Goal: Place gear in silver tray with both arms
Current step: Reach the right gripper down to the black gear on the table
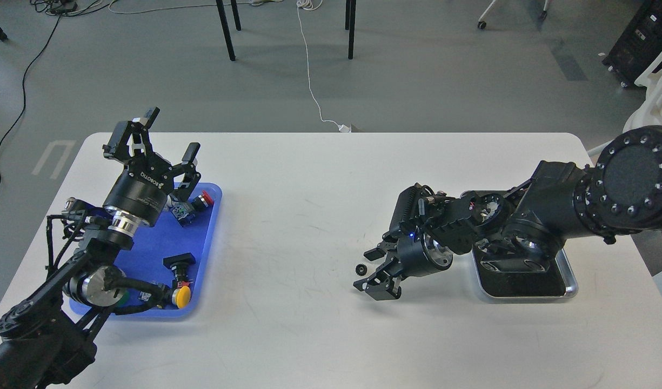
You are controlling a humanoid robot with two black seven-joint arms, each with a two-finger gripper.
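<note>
A small black gear (360, 268) lies flat on the white table (309, 205), left of centre-right. My right gripper (367, 268) is open, low over the table, with the gear between its two fingers; I cannot tell whether they touch it. The silver tray (571, 281), shiny rim and black inside, sits at the right, partly hidden under my right arm. My left gripper (166, 136) is open and empty, raised above the far end of the blue tray (204, 259).
The blue plastic tray at the left holds several push buttons and switch parts, among them a yellow button (182, 296) and a red one (203, 201). My left arm lies over its near end. Chair legs and cables are on the floor beyond the table.
</note>
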